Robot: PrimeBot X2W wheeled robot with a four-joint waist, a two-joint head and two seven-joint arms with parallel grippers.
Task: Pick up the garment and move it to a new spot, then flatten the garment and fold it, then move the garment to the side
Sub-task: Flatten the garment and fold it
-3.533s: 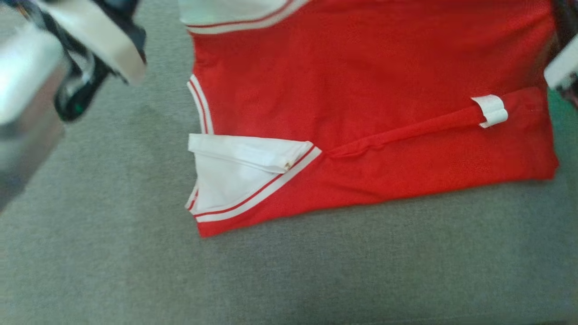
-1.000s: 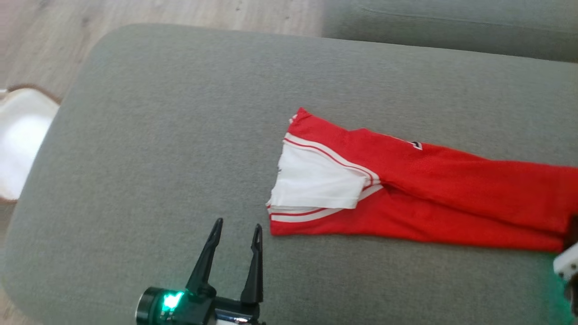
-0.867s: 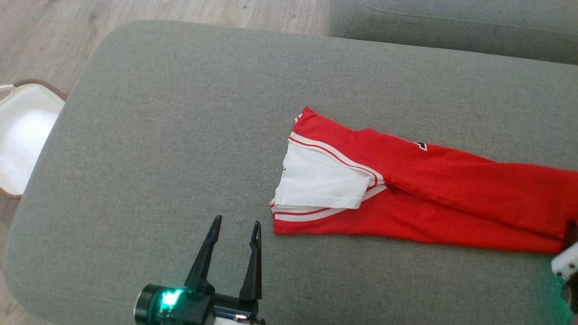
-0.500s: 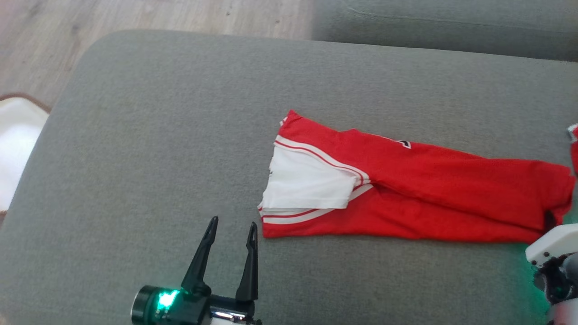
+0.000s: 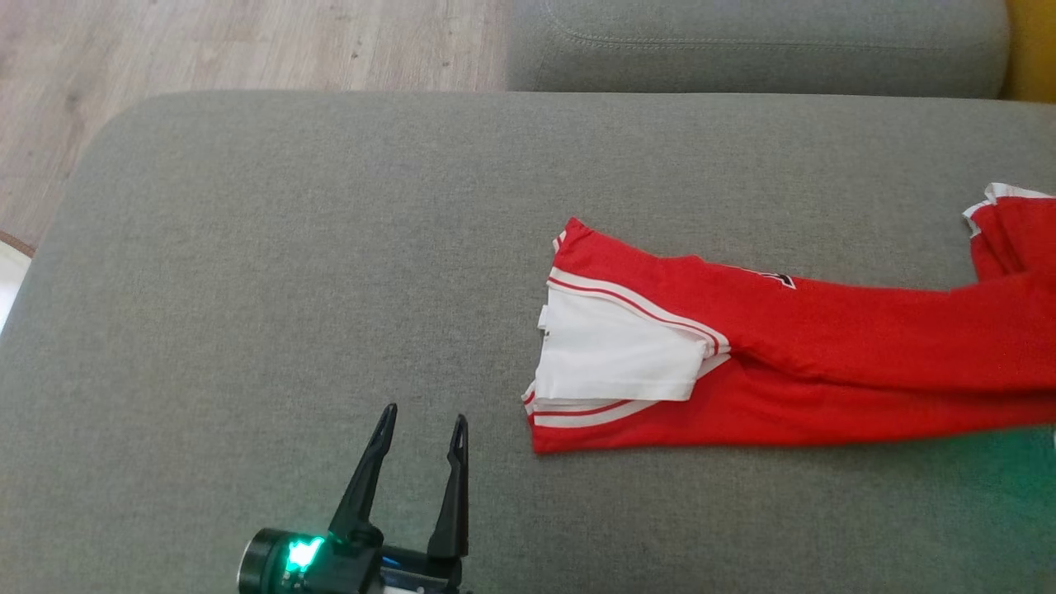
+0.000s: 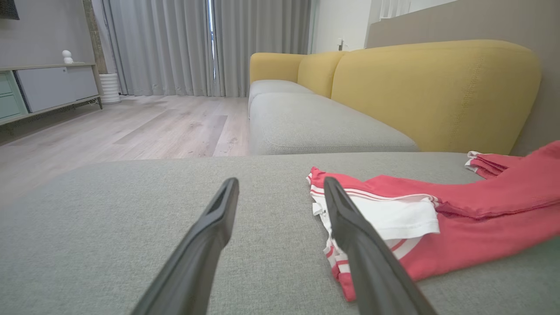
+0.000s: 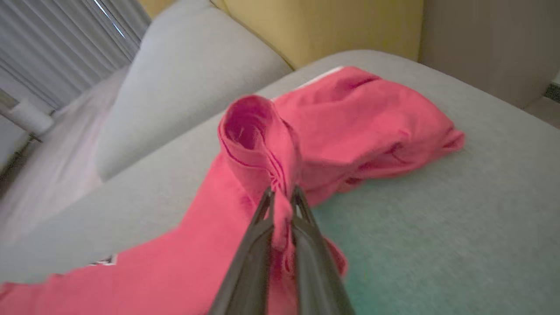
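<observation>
Grey sofa cushion (image 5: 247, 247) takes most of the head view, with wooden floor (image 5: 206, 41) beyond its far-left corner and a second grey cushion (image 5: 742, 49) behind its far edge. The left wrist view looks low across the seat and adds the wide yellow backrest (image 6: 437, 87) of the sofa, with grey curtains (image 6: 175, 43) far behind.

The red garment (image 5: 825, 363) lies on the right half of the cushion as a long folded band that runs from near the middle out past the right edge of the head view. Its left end carries a white panel (image 5: 619, 355) with red and white stripes, and this part lies flat. The right wrist view gives the other end: there the cloth is bunched, and one fold of it is raised from the cushion.

The right gripper (image 7: 282, 191) has its two fingers pressed together on this raised fold, so it is gripping the garment. The left gripper (image 5: 425, 414) has its fingers spread apart with nothing between them, low over bare cushion, near the striped end but not touching it. A small green light (image 5: 301, 553) glows on its wrist
</observation>
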